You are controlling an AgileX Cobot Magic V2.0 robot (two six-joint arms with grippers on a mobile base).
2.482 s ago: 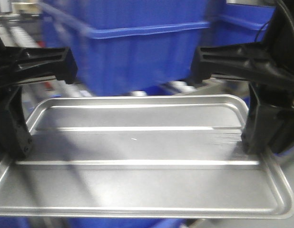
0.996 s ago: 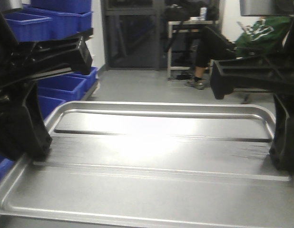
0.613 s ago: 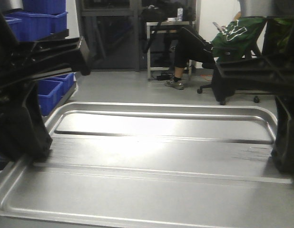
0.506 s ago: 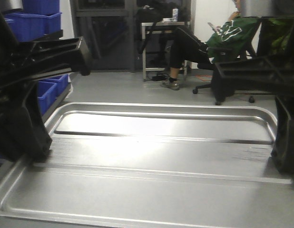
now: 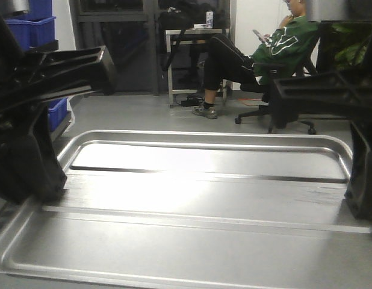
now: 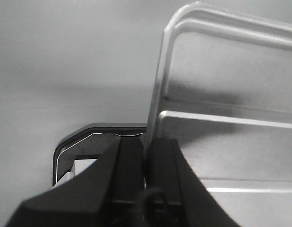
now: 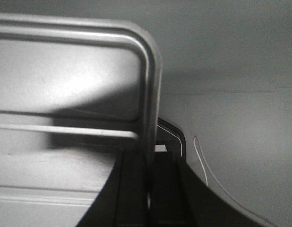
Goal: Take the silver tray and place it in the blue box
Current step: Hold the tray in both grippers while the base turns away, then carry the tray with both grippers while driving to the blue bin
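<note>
Hanging in the air in the front view, the silver tray [image 5: 198, 198] lies flat and fills the lower part of the picture. Its two long ridges run from side to side. The left gripper [image 5: 38, 195] holds the tray's left short edge, and the right gripper [image 5: 357, 205] holds its right short edge. The grey floor [image 5: 144, 114] shows behind the tray. Far back, a person in a green top [image 5: 282, 42] sits on a chair and looks at a phone. Some blue bins [image 5: 35, 27] are stacked at the far left, well apart from the tray. The tray is not in any of them.

In the left wrist view, the left gripper's two fingers [image 6: 129, 165] are closed tight on the tray's thin rim, one finger on each side of it. The tray stretches away up and to the right, with a round corner at the top. Under the fingers sits a dark part with a round corner [image 6: 75, 144]; I cannot tell what it is.

In the right wrist view, the right gripper's two fingers are pinched on the tray's rim the same way, just below a round corner. The tray's shiny floor spreads out to the left.
</note>
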